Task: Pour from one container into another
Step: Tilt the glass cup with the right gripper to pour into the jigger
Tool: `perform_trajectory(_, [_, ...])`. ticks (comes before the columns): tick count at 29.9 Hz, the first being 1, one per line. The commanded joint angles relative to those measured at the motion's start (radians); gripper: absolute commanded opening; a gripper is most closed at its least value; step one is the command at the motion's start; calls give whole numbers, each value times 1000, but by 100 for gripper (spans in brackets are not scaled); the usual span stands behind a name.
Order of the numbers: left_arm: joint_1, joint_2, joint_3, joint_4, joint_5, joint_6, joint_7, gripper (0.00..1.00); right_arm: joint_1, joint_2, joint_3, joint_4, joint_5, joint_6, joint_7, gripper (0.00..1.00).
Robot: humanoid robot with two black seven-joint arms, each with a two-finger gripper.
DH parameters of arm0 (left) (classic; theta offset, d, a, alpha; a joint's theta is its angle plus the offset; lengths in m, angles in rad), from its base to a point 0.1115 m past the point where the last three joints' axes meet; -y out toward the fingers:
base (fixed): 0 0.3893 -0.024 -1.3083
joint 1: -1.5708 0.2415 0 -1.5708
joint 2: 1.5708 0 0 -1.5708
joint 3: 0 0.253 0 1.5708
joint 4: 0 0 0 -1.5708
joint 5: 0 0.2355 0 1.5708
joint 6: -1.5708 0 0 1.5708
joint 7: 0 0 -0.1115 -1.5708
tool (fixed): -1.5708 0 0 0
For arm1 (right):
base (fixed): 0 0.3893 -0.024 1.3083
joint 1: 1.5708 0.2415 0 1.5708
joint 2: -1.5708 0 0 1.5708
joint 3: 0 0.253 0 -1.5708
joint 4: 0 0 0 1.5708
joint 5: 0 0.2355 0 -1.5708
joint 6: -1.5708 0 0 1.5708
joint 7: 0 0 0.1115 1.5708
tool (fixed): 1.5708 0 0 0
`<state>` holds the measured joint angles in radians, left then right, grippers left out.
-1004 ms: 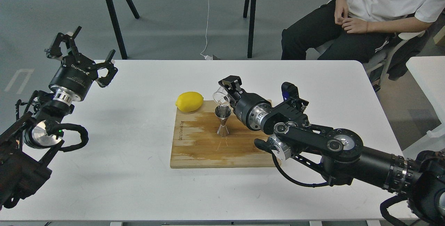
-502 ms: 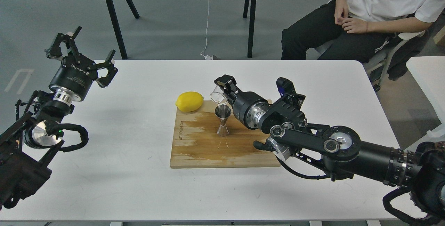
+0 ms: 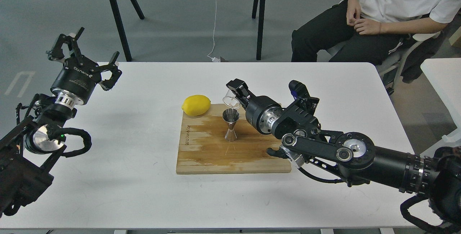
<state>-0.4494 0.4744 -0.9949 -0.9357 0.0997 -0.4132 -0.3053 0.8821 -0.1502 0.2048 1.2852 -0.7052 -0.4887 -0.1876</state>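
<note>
Clear glass cup tips over the steel jigger on the wooden board, clamped in the right gripper; it has swung back right from half a second ago, suggesting the pour is ending; left gripper hangs splayed, empty; lemon beside.

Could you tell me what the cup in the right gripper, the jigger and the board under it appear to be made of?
The cup in the right gripper looks like clear, colourless glass: the board shows through it. The jigger seems polished steel, with bright mirror-like reflections. The board looks like wood or bamboo: tan, with visible grain and darker, possibly wet patches.
</note>
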Motion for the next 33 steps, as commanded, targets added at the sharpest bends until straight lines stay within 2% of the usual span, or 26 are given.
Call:
perform_trajectory(1, [0, 1, -1, 0, 0, 1, 0, 100, 1, 0, -2, -1, -22, 0, -1, 34])
perform_trajectory(28, [3, 0, -2, 0, -1, -1, -2, 100, 32, -23, -87, 2, -125, 0, 0, 35])
perform_trajectory(33, [3, 0, -2, 1, -1, -1, -2, 100, 32, -31, -99, 5, -129, 0, 19, 34])
